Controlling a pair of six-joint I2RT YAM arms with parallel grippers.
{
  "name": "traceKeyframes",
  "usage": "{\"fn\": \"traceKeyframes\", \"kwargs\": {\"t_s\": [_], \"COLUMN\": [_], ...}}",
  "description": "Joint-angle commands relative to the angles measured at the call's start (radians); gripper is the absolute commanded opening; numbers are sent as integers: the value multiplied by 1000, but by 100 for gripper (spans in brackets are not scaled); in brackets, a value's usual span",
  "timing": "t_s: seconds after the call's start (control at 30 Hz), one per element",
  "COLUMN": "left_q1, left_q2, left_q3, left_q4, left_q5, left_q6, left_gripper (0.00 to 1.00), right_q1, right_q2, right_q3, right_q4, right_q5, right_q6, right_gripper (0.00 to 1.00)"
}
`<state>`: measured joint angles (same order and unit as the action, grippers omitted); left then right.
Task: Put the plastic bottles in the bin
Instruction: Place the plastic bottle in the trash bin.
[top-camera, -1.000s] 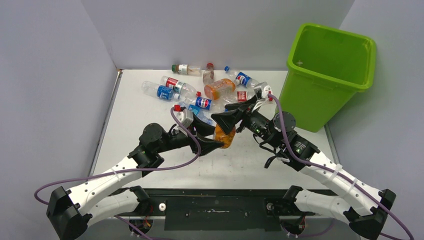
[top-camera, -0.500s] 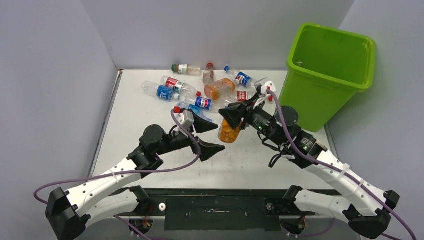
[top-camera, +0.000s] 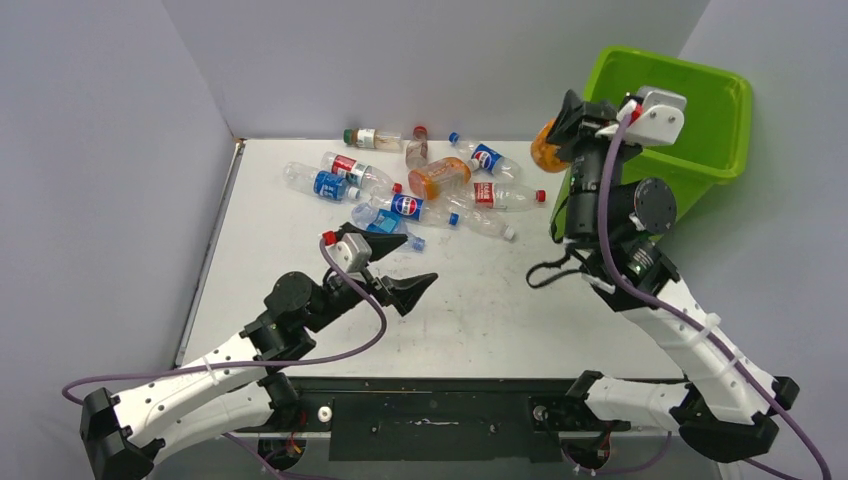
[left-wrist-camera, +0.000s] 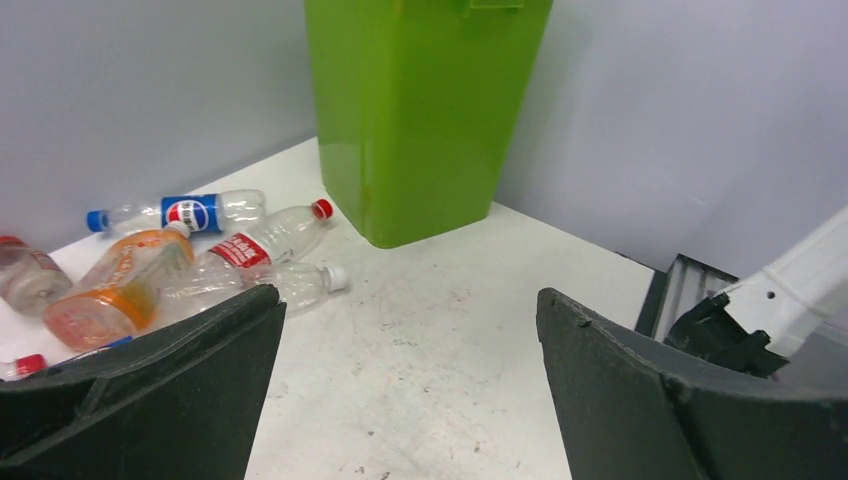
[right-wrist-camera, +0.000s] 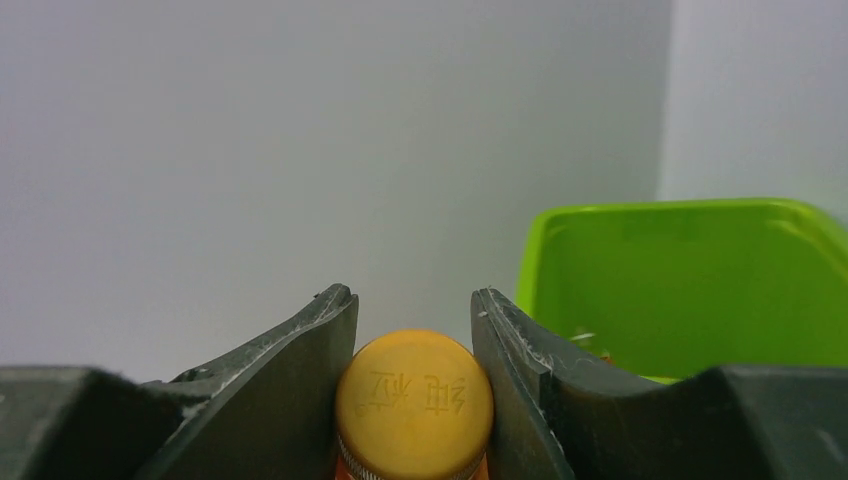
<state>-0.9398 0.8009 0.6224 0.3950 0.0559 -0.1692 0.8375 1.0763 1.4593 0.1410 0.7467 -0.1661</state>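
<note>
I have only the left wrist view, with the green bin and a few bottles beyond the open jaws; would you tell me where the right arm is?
Observer: The right gripper is high up by the bin, level with its rim on the side facing the bottle pile.
Operator: Thank you. Is it carrying anything?
Observer: Yes, it is shut on an orange bottle, whose orange cap sits between the fingers. In the right wrist view the bin's opening lies off to the right of the jaws, so the bottle does not look to be over it yet.
</note>
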Motion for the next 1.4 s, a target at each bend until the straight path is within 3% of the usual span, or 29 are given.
{"fn": "traceKeyframes", "kwargs": {"t_s": [0.0,0.23,0.33,0.43,0.8,1.17,1.2,1.23,1.27,1.3,1.37], "left_q1": [-24,-46,-48,-50,-54,-59,-59,-59,-59,-59,-59], "left_q2": [-27,-19,-23,-34,-15,-4,-3,-3,-4,-5,-8], "left_q3": [-2,11,10,3,2,9,10,11,13,13,12], "left_q4": [3,-22,-23,-19,-21,-30,-32,-34,-37,-39,-37], "left_q5": [-126,-158,-188,-221,-233,-224,-223,-223,-225,-230,-250], "left_q6": [71,75,73,82,81,90,90,89,89,89,87], "left_gripper": [96,96,96,96,96,96,96,96,96,96,96], "right_q1": [-166,-538,-654,-746,-808,-884,-885,-887,-887,-887,-887], "right_q2": [120,212,205,243,378,395,395,393,390,386,382], "right_q3": [111,172,96,139,181,126,120,113,106,104,122], "right_q4": [197,189,277,226,195,180,172,162,154,145,114], "right_q5": [217,118,70,38,4,-3,-9,-24,-52,-85,-116], "right_q6": [-157,130,219,296,316,386,399,411,422,432,464], "right_gripper": [5,5,5,5,5,7,11,22,38,65,82]}}
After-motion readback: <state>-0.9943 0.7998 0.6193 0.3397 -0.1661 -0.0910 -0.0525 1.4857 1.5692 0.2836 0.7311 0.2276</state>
